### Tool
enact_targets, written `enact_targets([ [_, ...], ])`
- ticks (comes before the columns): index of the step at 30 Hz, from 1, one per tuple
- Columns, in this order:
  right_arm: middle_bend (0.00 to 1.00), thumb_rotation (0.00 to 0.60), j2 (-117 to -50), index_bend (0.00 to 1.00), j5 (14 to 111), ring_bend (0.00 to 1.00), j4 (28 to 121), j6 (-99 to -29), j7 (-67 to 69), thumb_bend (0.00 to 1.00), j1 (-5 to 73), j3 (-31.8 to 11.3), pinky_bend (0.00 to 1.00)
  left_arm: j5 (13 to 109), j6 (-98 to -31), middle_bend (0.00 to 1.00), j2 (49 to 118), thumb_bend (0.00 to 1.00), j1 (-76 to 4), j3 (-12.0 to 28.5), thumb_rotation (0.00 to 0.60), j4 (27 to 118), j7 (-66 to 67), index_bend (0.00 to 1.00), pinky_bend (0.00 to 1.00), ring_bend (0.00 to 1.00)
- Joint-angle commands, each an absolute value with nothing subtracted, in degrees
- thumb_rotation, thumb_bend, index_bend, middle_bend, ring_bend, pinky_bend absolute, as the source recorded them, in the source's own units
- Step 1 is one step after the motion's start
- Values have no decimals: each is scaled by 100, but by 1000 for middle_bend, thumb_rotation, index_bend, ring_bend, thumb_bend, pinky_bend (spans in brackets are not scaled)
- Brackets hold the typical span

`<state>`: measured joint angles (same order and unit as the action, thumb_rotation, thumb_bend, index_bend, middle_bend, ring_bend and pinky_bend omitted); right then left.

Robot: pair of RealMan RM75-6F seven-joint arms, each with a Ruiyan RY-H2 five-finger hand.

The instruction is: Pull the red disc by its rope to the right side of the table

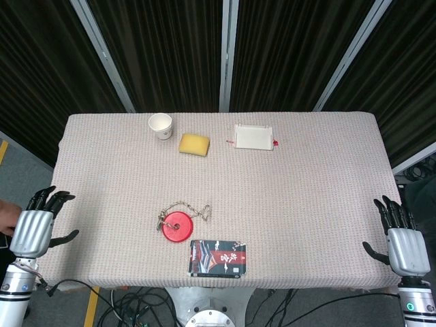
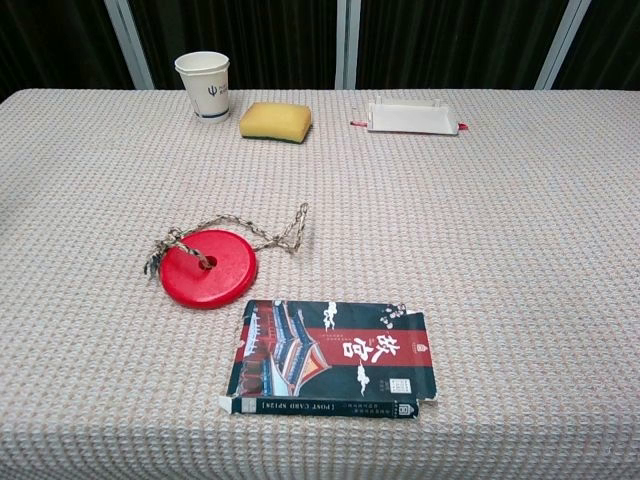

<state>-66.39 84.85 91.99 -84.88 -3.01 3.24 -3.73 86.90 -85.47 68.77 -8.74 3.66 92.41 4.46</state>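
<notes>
The red disc (image 1: pixel 177 226) (image 2: pixel 208 268) lies flat on the table's near left-centre. Its braided rope (image 1: pixel 194 207) (image 2: pixel 262 231) runs from the centre hole and loops behind the disc, ending at the disc's right. My left hand (image 1: pixel 37 223) hangs beside the table's left edge, fingers apart, holding nothing. My right hand (image 1: pixel 402 236) hangs off the right edge, fingers spread, also empty. Both hands are far from the disc and show only in the head view.
A flattened printed carton (image 1: pixel 217 258) (image 2: pixel 329 357) lies just right of and in front of the disc. At the back stand a paper cup (image 1: pixel 161 125) (image 2: pixel 203 85), a yellow sponge (image 1: pixel 194 144) (image 2: pixel 275 121) and a white tray (image 1: pixel 253 136) (image 2: pixel 412 116).
</notes>
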Motion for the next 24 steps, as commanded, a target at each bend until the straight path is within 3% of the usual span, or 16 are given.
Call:
enact_targets([
  [1,0,600,-6640,0,8484,0,9197,-8479,-306,102,329,-371,0,8695,-8545,229,6883,1,-872,360,600,9235,447,269,135,105],
  [10,0,600,-6487,0,8566,0,9428,-8051,-662,102,720,-492,0,8687,-8557,230,6869,1,-857,364,600,9186,346,269,135,105],
  [17,0,600,-6322,0,8499,0,10015,-6715,-1136,103,1773,-803,0,8677,-8592,229,6912,1,-784,309,600,9027,223,269,135,105],
  [24,0,600,-6915,0,8475,0,9993,-5495,-2032,115,3029,-1144,0,8706,-8622,229,6969,1,-772,306,600,8948,188,269,135,105],
])
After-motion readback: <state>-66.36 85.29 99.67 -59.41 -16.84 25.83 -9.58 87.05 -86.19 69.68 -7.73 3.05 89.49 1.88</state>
